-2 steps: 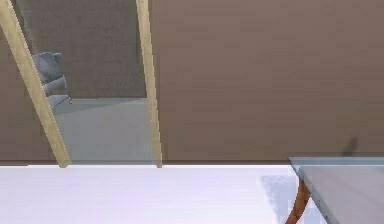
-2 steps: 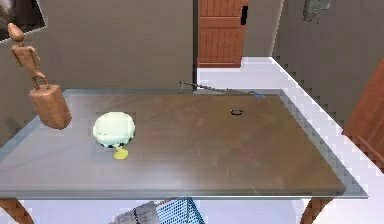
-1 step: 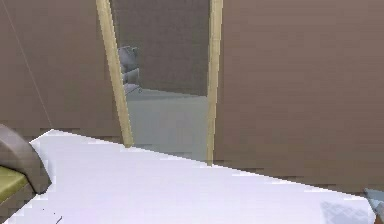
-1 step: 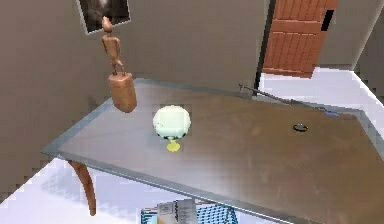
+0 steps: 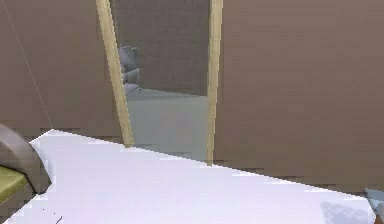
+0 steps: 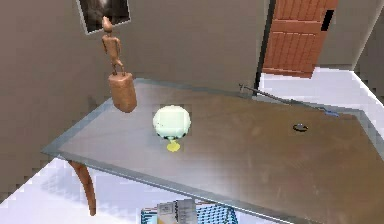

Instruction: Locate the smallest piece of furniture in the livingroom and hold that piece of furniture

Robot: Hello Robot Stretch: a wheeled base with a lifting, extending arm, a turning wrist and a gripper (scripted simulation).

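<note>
A wooden table (image 6: pixel 250 140) with a brown top and a curved leg (image 6: pixel 84 185) spans the arm side view. On it stand a tall wooden figure (image 6: pixel 118 75) near the far left corner and a pale green-white cup on a yellow stem (image 6: pixel 172 126) near the middle. In the forward view's lower left corner part of a padded seat (image 5: pixel 18 165) with an olive cushion and a grey arm juts in.
A doorway with a pale yellow frame (image 5: pixel 122 90) opens ahead between brown walls, with a grey object (image 5: pixel 128 66) beyond it. An orange-brown door (image 6: pixel 298 35) stands past the table. A small dark ring (image 6: pixel 299 127) lies on the tabletop. A blue-white thing (image 6: pixel 190 212) sits under the table.
</note>
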